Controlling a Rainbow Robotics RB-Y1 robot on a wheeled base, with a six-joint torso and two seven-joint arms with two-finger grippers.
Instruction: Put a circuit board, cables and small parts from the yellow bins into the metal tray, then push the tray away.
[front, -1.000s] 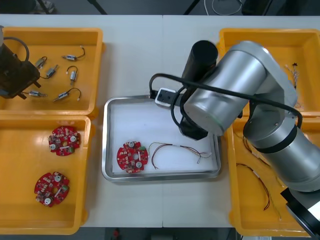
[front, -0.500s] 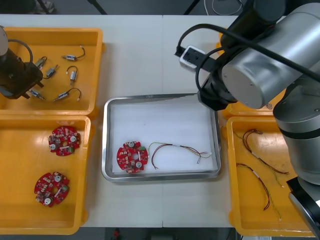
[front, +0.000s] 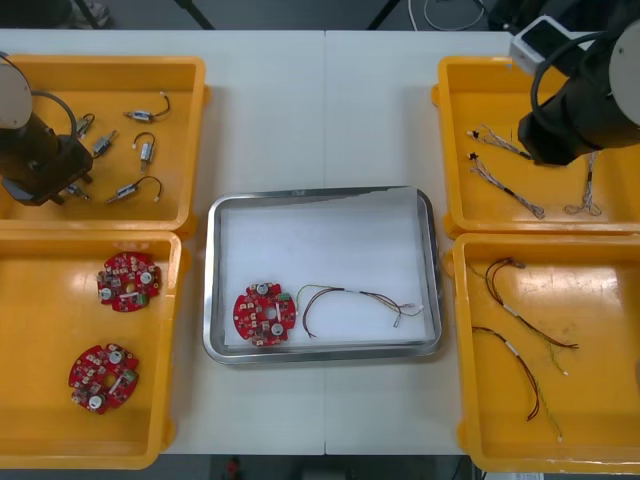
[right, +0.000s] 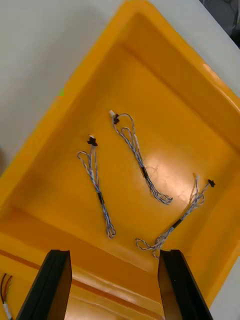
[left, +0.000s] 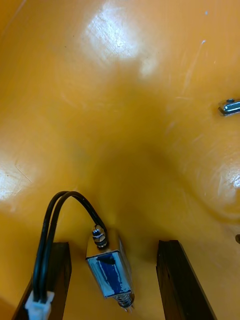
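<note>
Evidently, at ten o'clock on the counter (front: 300, 110) the left claw (left: 114, 247) hangs low in the far left yellow bin (front: 110, 66), released, its black fingers (left: 172, 280) straddling one small metal part (left: 111, 272); by my judgement neither finger touches it; a black lead (left: 75, 194) loops off the part's end toward a white plug beside one finger; more small metal parts (front: 145, 150) lie toward the bin's three o'clock side. I judge the part light, hard and smooth, so apt to slip or roll; the flat sides of its body are the place to pinch, not the springy lead. At eight o'clock the near left bin (front: 40, 300) holds two round red circuit boards (front: 128, 281). At the centre, the metal tray (front: 322, 192) already carries a circuit board (front: 264, 315) at its seven o'clock and a red and yellow cable (front: 350, 298) at five o'clock. At two o'clock the right claw (right: 114, 255) hovers, released, above the far right yellow bin (front: 448, 150), where three twisted blue and white cables (right: 140, 160) lie apart on the floor; they look limp, very light and flat-lying; mid-length, near the dark sleeve, seems the best hold, with the fingers brought right down to the floor.
</note>
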